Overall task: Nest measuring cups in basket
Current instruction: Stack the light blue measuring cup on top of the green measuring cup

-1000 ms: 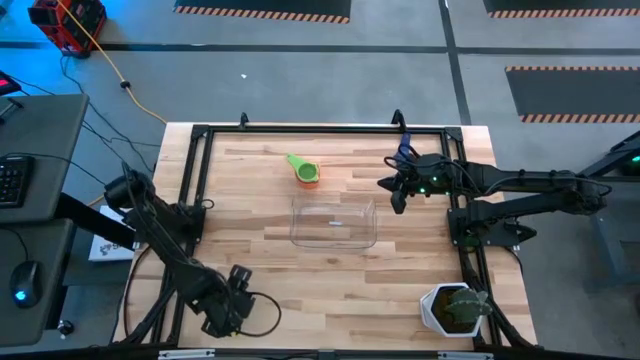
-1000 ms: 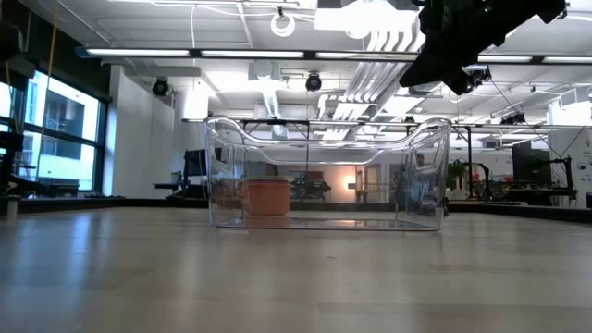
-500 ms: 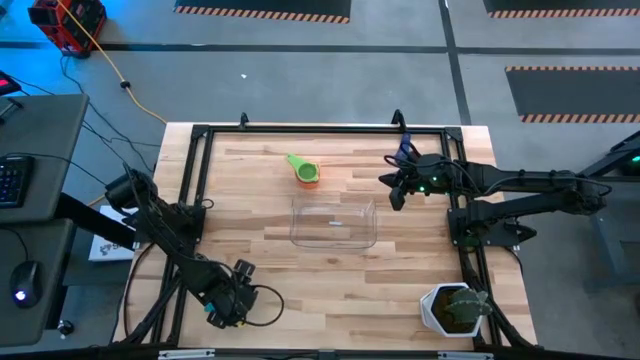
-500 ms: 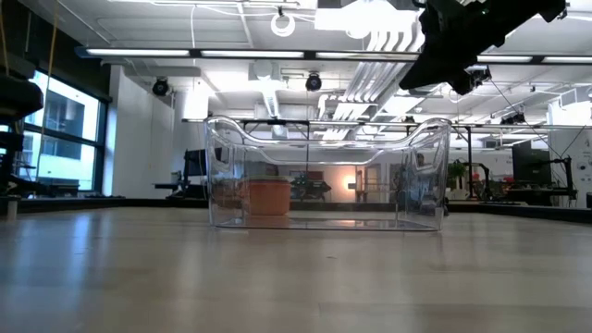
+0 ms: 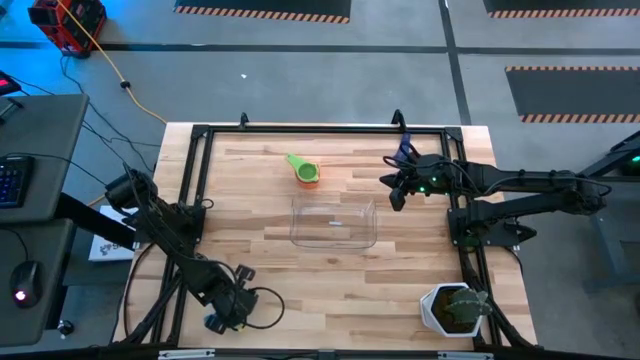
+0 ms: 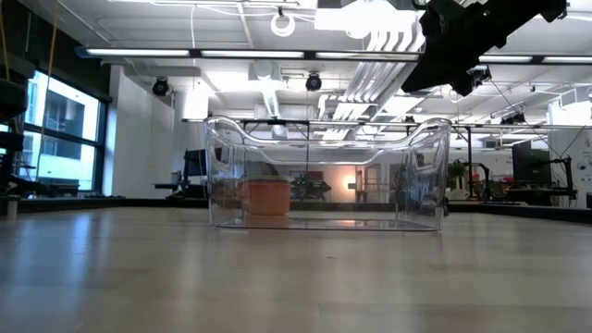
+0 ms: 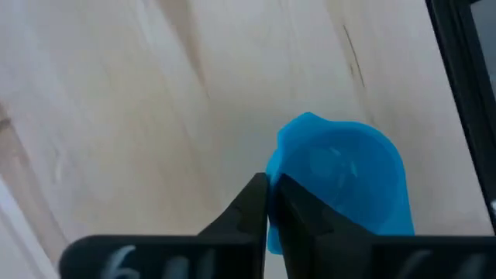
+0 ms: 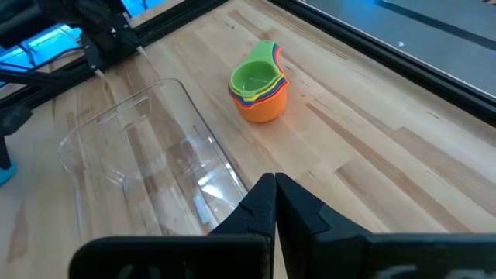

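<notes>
Left gripper (image 7: pixel 268 203) low over the near-left corner of the table (image 5: pixel 400 290), fingers pressed together with a blue measuring cup (image 7: pixel 341 182) right at the tips; whether the rim is actually pinched cannot be told. Same cup visible as a blue speck beside the left arm's end in the high view (image 5: pixel 211 322).

Right gripper (image 8: pixel 274 203) raised above the far-right part of the table, fingers fully together, nothing between them; seen dark at upper right in the low view (image 6: pixel 442 57).

Stack of nested cups (image 8: pixel 260 91) on the wood beyond the basket: green on top, orange outermost, rims of yellow, red and blue showing between. Stack apart from the basket, toward its far-left corner (image 5: pixel 306 172).

Basket (image 5: pixel 334 222) upright near table centre, clear walls, nothing visible inside (image 6: pixel 326 174).

White pot with green plant (image 5: pixel 453 309) at the near-right corner.
</notes>
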Robot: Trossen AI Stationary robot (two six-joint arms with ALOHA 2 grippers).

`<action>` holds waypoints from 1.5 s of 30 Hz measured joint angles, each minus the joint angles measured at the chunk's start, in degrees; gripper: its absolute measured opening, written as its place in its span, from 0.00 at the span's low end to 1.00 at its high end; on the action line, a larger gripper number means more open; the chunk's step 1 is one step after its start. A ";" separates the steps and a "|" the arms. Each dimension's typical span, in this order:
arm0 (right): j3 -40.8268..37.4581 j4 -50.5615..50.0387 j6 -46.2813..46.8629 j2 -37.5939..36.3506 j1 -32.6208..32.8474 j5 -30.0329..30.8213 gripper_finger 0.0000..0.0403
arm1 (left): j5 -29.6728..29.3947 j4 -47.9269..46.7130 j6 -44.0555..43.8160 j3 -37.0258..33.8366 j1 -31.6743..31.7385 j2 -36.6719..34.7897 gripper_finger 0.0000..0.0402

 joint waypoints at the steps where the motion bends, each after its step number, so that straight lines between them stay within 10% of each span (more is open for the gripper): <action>1: 0.00 0.00 -0.20 0.00 -0.01 0.01 0.00 | 1.13 -0.11 -0.27 0.00 0.31 0.00 0.03; 12: 0.00 -0.24 1.03 -0.02 -0.01 -0.07 0.00 | 5.24 -19.09 2.79 7.89 14.58 -16.02 0.01; 20: 0.00 -0.79 0.61 -0.02 -0.01 -0.51 0.00 | -2.83 -40.67 25.62 24.77 38.26 -22.51 0.00; 31: 0.00 -0.61 4.25 -0.02 -0.01 0.44 0.00 | -1.04 -29.74 69.73 27.85 69.07 -11.82 0.00; 45: 0.00 -0.91 9.64 -0.02 -0.01 11.51 0.00 | -4.27 -24.72 99.96 35.88 72.46 9.16 0.00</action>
